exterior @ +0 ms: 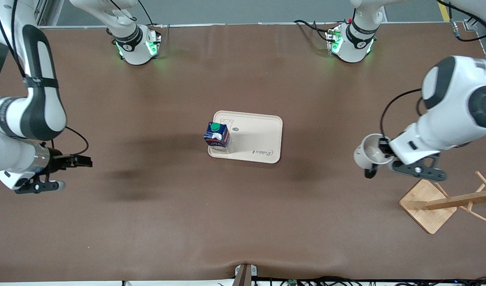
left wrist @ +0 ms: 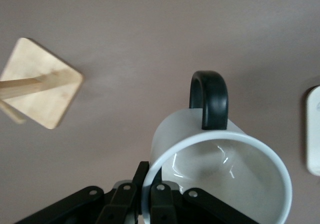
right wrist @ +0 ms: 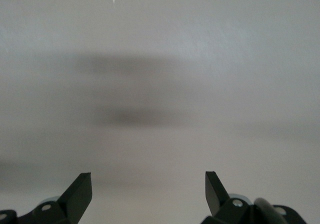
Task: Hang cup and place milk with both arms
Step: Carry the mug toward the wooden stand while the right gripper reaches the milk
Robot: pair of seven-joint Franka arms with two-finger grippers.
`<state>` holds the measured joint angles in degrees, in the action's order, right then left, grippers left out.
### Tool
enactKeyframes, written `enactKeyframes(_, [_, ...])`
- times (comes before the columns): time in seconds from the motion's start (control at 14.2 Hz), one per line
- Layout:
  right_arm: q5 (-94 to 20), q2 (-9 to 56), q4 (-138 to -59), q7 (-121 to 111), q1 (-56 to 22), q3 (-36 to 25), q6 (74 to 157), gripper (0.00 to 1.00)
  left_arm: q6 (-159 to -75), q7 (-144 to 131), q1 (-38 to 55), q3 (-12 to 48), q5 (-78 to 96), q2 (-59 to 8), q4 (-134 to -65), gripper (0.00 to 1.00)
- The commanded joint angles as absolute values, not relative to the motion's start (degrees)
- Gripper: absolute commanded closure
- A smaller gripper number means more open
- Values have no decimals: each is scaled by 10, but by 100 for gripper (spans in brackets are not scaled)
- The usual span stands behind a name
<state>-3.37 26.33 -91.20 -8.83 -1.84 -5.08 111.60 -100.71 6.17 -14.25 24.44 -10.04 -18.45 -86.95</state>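
My left gripper [exterior: 380, 155] pinches the mug [exterior: 368, 155] by its rim, near the wooden rack [exterior: 441, 202]; glazed and slippery, likely brittle. My right gripper [right wrist: 148, 191] waits, spread.

You see a brown table [exterior: 147, 206] carrying a cream tray [exterior: 258, 137] at its middle and a wooden rack [exterior: 441, 202] near the left arm's end.

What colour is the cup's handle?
Black; the cup is white. The handle shows best in the left wrist view.
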Motion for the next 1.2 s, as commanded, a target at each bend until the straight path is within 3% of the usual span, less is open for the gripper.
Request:
enactKeyframes(0.0, [-35,275,-914,-33,-45,-53,1128,0,-982,136,-184,252,-105,-171,-856,100])
enactKeyframes(0.77, [-77,254,-906,106,-166,-51,1111,0,-940,343,-291,247,-108,-166,-821,100])
enactKeyframes(1.13, [-80,231,-905,223,-276,-51,1064,0,-961,353,-314,246,-108,-170,-821,100])
